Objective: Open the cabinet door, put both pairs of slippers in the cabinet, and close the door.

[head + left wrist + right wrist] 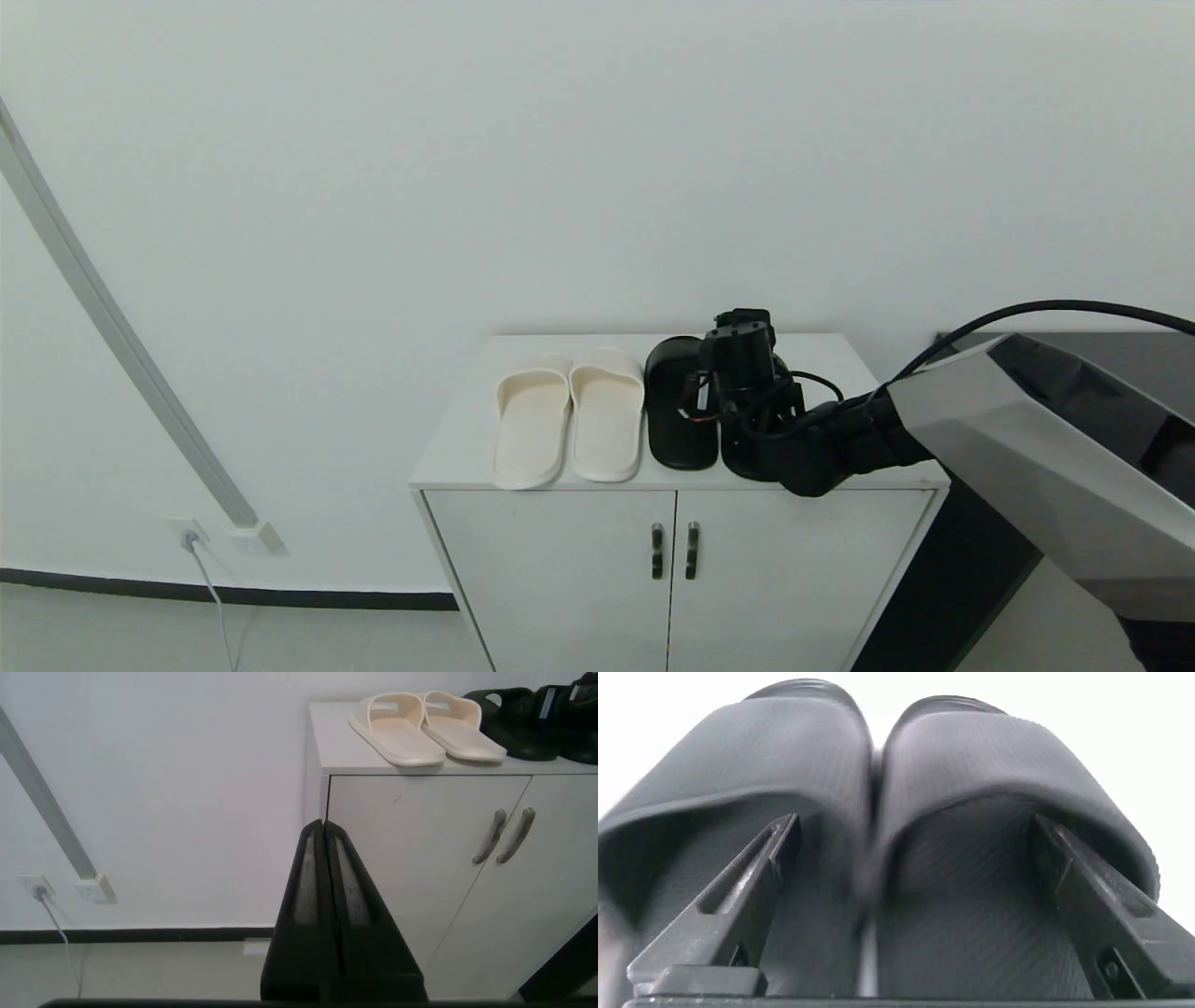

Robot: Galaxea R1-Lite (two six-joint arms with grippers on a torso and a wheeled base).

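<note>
Fingers of right arm (738, 896) gape inside both black slippers (999, 765); left fingers (313, 896) together.

Bright and soft all over, lit evenly from above. Pale and flat on the wall (597, 140). Faintly shaded under the cabinet (448, 439) top's edge and beside the white slippers (569, 420). Very dark inside the black slippers (971, 887), up close
</note>
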